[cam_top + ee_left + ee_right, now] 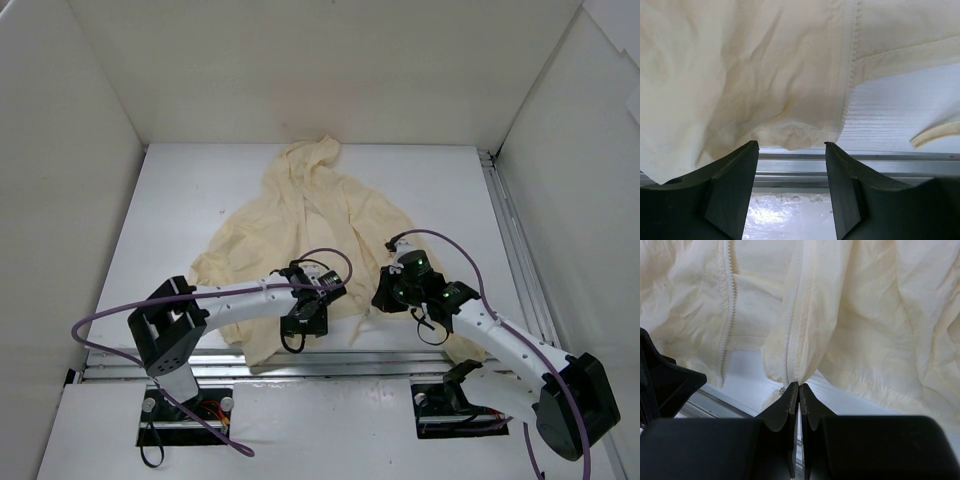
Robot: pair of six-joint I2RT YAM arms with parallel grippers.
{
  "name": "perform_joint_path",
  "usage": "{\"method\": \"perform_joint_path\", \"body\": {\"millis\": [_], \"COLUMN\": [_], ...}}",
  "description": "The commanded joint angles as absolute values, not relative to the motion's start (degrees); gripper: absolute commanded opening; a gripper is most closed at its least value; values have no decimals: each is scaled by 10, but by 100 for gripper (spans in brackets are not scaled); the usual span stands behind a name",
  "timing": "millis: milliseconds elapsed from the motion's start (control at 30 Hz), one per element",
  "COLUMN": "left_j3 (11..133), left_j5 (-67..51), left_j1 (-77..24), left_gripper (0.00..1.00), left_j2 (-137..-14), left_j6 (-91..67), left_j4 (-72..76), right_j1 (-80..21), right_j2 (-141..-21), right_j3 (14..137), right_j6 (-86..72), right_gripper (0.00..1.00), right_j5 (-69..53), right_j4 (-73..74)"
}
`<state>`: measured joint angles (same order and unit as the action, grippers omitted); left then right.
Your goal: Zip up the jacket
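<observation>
The jacket (300, 225) lies spread on the white table, hood at the far end, front open. My left gripper (302, 325) is open at the jacket's near hem; in the left wrist view its fingertips (751, 147) straddle the crumpled hem corner (792, 136) beside one zipper tape (850, 65), without closing on it. My right gripper (388, 297) is shut on the bottom end of the other zipper tape (791, 330), lifting the fabric slightly. A small metallic piece (782, 389) shows just left of the right gripper (798, 385). The first zipper half (730, 305) hangs apart.
An aluminium rail (330, 360) runs along the table's near edge, right under the hem, and shows in the left wrist view (880, 165). White enclosure walls stand on three sides. A second rail (512, 240) runs along the right. Purple cables loop over both arms.
</observation>
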<state>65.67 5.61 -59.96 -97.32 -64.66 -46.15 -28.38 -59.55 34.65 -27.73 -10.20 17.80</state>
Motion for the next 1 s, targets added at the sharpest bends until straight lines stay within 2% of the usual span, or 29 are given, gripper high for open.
{"method": "perform_joint_path", "body": {"millis": [0, 967], "left_j3": [664, 630], "left_j5": [46, 25], "left_j1": [-603, -603], "left_gripper": [52, 47], "left_j2": [-955, -973], "left_j6": [-621, -595], "left_j4": [-444, -403], "right_j1": [-280, -280], "right_j2": [-592, -599], "right_j3": [362, 358], "right_j6": [-269, -269], "right_gripper": [0, 0], "right_j5": [-108, -113], "right_j4": [166, 166]}}
